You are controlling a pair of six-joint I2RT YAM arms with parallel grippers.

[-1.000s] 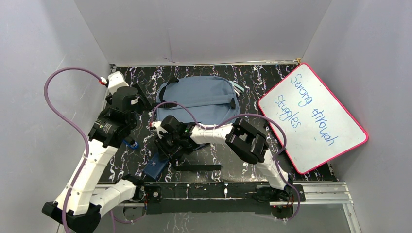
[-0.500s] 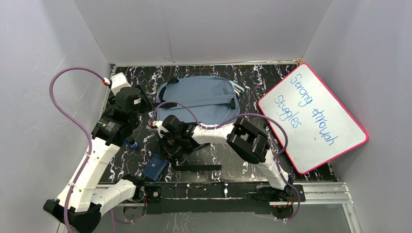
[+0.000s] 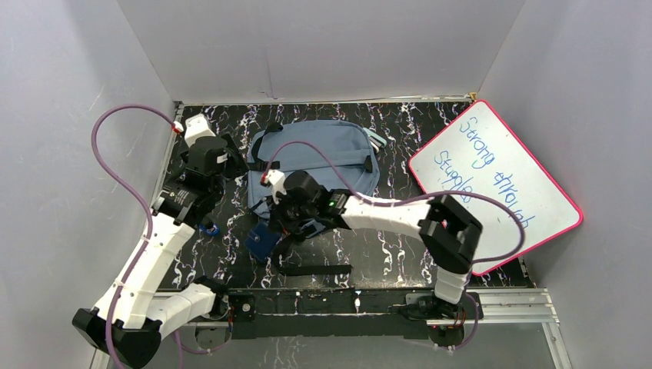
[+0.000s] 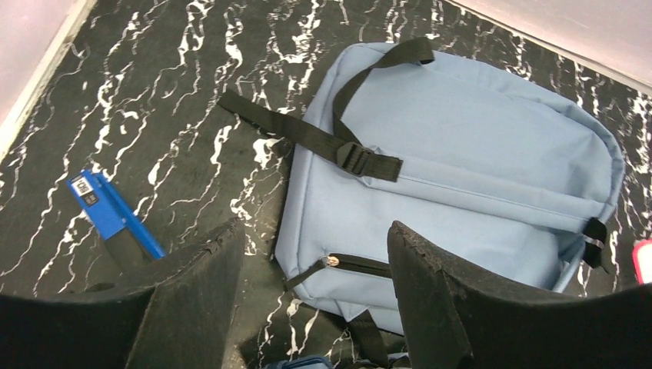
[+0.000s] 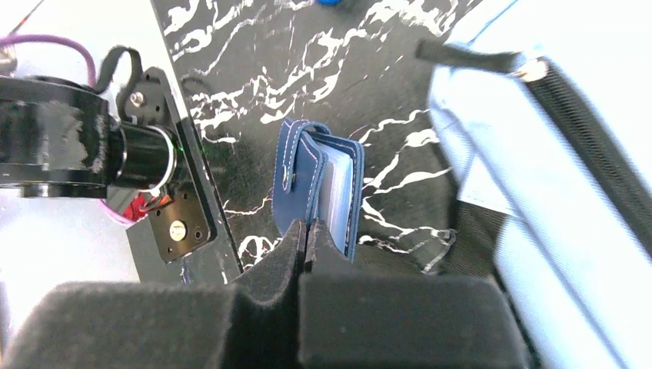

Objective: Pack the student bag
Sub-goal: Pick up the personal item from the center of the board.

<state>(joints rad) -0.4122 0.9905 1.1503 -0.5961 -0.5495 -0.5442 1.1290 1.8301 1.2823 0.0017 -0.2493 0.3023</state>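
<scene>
Slate-blue soft fabric backpack (image 3: pixel 315 161) lies flat at back-centre of the black white-veined tabletop (image 3: pixel 392 250), black straps showing. Right gripper (image 5: pixel 301 244): jaws pinching a small dark-blue stitched wallet pouch (image 5: pixel 319 184) beside the bag's near-left corner. Left gripper (image 4: pixel 314 231) hangs over the bag's left edge, jaws spread. Small blue pen-like object (image 4: pixel 114 209) lies left of the bag.

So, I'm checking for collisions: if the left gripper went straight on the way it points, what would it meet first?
The left gripper, open, would likely meet the student bag first, near its zipper pull; depth is unclear.
</scene>
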